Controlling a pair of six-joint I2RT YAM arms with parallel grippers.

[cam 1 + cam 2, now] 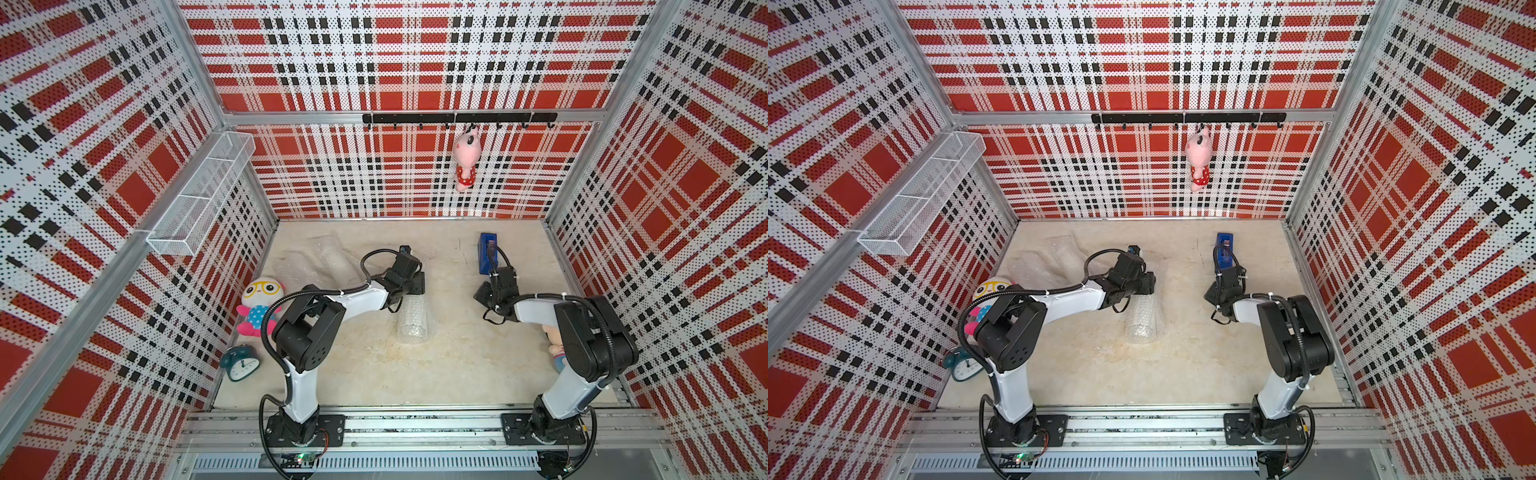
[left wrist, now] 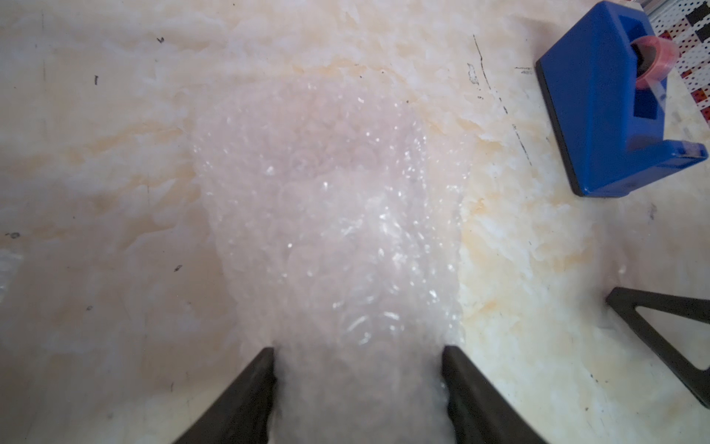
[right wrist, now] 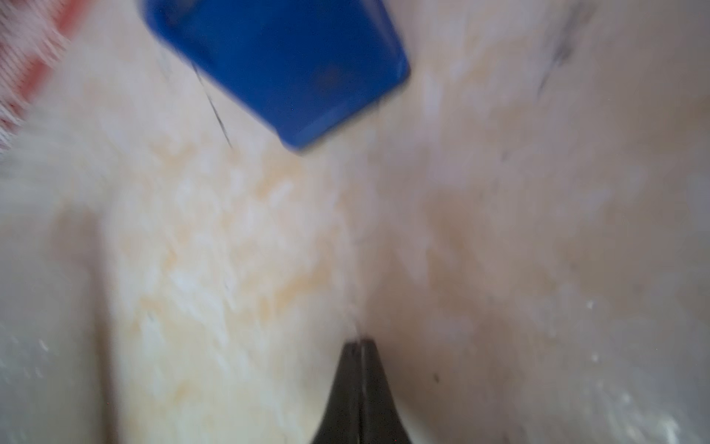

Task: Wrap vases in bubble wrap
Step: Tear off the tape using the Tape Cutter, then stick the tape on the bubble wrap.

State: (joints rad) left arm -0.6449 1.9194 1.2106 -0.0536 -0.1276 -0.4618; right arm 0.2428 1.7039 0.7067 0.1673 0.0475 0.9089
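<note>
One bubble-wrapped cylinder, crinkly and translucent, stands mid-surface, and the left fingers are spread wide against its two sides, gripping it near the top; one loose heap of bubble wrap lies crumpled at 10 o'clock by the wall edge. One hard, wedge-shaped blue tape dispenser sits at 1 o'clock with the right fingers pinched together near its 6 o'clock end – open marbled surface stretches toward 6 o'clock.

Your left arm and right arm show white shells, bulky black joints and ribbed black cables; left gripper and right gripper are black wedges.
</note>
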